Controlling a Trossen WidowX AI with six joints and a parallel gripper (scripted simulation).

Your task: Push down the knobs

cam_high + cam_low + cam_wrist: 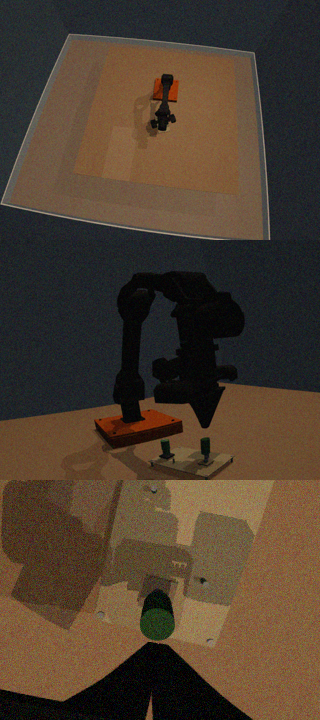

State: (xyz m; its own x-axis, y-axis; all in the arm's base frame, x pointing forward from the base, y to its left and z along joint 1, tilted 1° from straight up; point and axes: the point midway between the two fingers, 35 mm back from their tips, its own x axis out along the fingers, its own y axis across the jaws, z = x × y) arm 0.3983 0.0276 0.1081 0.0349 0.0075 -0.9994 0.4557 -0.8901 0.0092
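The pale circuit board [167, 130] [222, 457] [205, 620] stands on short legs in front of the arm. In the exterior view, the left green knob [165, 446] sits low, against its dark potentiometer [166, 455]. The right green knob [205, 445] [157, 624] stands higher, with a length of shaft showing between it and its potentiometer [206, 462]. My gripper [205, 427] [155, 652] is shut and empty, pointing down a little above the right knob, with a gap between. The left knob is outside the wrist view. In the top view the arm hides both knobs.
The arm's orange base [173, 91] [155, 423] stands behind the board. Small pins stick up from the board, one [173, 460] near the left knob. The arm's shadow falls across the board and the table [193, 155] beside it.
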